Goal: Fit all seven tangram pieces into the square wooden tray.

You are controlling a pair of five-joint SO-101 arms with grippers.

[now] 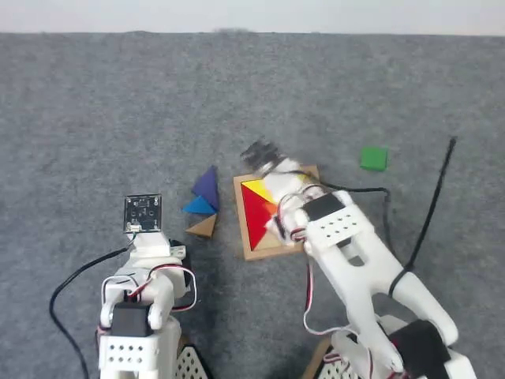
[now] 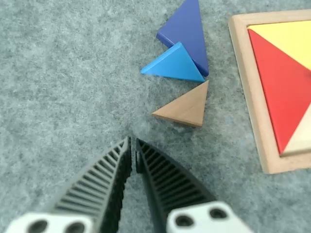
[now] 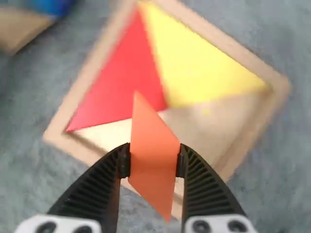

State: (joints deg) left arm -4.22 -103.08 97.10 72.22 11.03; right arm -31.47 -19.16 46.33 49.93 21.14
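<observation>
The square wooden tray (image 1: pixel 246 251) (image 3: pixel 278 85) lies mid-table with a red triangle (image 1: pixel 254 215) (image 3: pixel 121 80) and a yellow triangle (image 1: pixel 256 189) (image 3: pixel 194 63) fitted in it. Just above the tray's bare part, my right gripper (image 3: pixel 151 158) is shut on an orange parallelogram (image 3: pixel 151 165) (image 1: pixel 271 208). To the tray's left lie a dark blue triangle (image 1: pixel 207 183) (image 2: pixel 187 26), a light blue triangle (image 1: pixel 199 206) (image 2: pixel 174 64) and a tan triangle (image 1: pixel 203 227) (image 2: pixel 187 108). My left gripper (image 2: pixel 133 141) is shut and holds nothing, a short way from the tan triangle.
A green square (image 1: pixel 374 159) lies on the grey felt to the right of the tray. A black cable (image 1: pixel 430 217) runs along the right side. Open felt stretches to the left and at the back.
</observation>
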